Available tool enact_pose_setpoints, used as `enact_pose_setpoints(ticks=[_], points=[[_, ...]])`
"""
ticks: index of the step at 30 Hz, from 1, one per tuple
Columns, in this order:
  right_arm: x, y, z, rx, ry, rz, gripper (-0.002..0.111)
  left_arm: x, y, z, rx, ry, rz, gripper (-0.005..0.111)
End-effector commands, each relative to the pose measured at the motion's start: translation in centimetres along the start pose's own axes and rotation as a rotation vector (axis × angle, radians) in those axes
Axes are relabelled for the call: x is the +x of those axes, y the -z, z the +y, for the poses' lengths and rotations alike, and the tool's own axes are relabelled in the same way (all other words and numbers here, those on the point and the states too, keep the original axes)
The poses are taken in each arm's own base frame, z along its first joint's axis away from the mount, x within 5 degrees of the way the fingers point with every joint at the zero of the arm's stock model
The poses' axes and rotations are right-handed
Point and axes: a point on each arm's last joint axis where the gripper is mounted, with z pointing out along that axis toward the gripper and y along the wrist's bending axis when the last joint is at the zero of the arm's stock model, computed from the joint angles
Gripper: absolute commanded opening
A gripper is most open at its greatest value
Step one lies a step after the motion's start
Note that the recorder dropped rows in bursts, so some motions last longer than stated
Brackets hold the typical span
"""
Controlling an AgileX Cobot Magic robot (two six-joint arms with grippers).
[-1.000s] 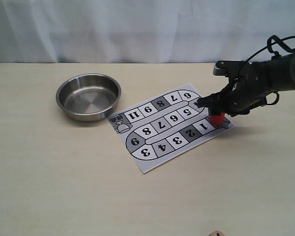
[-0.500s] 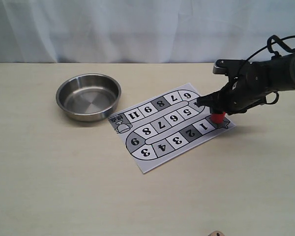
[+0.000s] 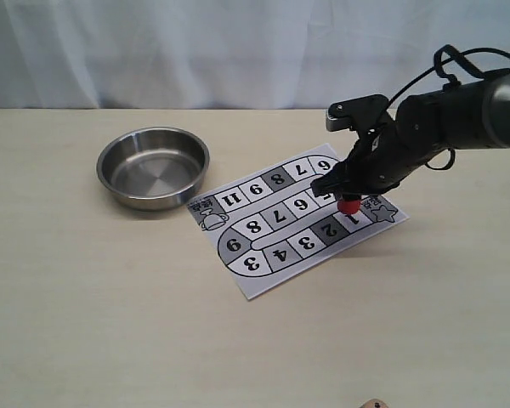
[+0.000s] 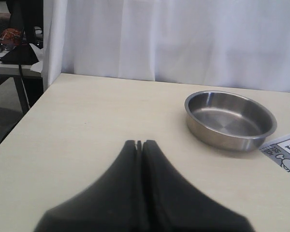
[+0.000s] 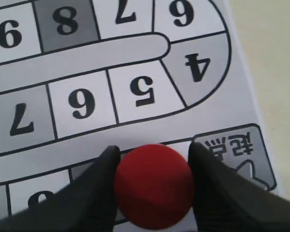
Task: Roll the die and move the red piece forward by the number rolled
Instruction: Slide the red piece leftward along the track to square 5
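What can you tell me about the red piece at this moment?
The red piece is a small, solid red pawn with a round, matte top. The right gripper is shut on it, a dark finger pressed against each side. It sits over square 1 of the paper board; whether it touches the paper cannot be told.

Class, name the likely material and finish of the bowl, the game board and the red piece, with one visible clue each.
The bowl: metal, probably stainless steel, shiny; it shows reflections. The game board: printed paper, matte; thin, flat sheet. The red piece: plastic or painted wood, smooth; unclear which.
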Motion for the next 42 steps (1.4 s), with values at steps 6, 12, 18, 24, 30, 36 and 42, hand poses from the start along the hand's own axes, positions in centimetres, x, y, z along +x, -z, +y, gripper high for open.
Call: enact_pose_setpoints(ticks=[6,12,18,24,30,36,42], points=[[-0.1,0.4,0.0,0.001,-0.001,-0.009,0.004,-0.3,0.1,0.0,0.001,-0.001,-0.017,0.000],[1.1,-1.7,0.2,-0.003,-0.012,0.054,0.004,-0.3,0.1,0.0,0.001,-0.001,-0.017,0.000],[1.3,-1.8,0.2,-0.003,-0.011,0.073,0.004,-0.3,0.1,0.0,0.001,-0.001,-0.017,0.000],[0.1,0.3,0.1,-0.003,-0.018,0.015,0.004,-0.3,0.1,0.0,0.001,-0.001,-0.017,0.000],[-0.4,1.3,1.4,-0.045,-0.059,-0.012,0.004,-0.3,0.1,0.0,0.001,-0.001,-0.017,0.000],[-0.2,1.1,3.2,-0.068,-0.017,-0.002,0.004,-0.3,0.1,0.0,0.001,-0.001,-0.017,0.000],[0.9,-1.2,3.1,-0.059,-0.010,0.063,0.004,-0.3,0.1,0.0,0.001,-0.001,-0.017,0.000]])
